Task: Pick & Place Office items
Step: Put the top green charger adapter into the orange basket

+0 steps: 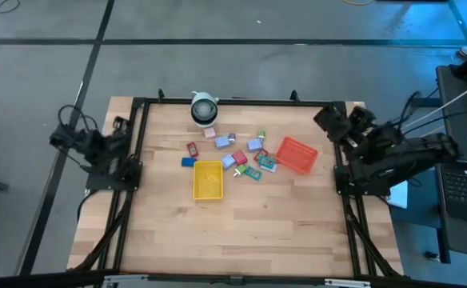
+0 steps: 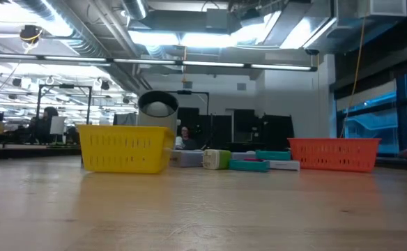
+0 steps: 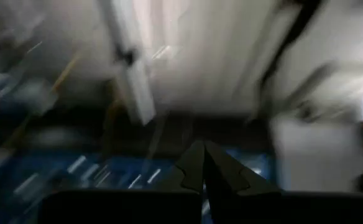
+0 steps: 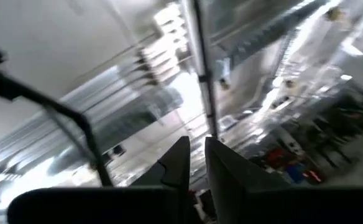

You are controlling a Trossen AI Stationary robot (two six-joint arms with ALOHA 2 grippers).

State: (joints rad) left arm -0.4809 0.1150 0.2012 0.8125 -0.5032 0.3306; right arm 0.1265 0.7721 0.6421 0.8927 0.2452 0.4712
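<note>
The office items are small flat blocks and packets in blue, lavender, red, teal-green and pinkish white. They lie scattered flat on the wooden table between the two trays, and the low view shows them as a low row. My left gripper is shut and folded back at the table's left edge, far from the items. My right gripper is slightly open and folded back at the table's far right corner. Both wrist views look up into the room, away from the table.
A yellow tray stands just near of the items, and a red-orange tray stands to their right. A white round object with a dark centre sits at the far edge. Bare wood stretches across the near half of the table. A black frame borders the table.
</note>
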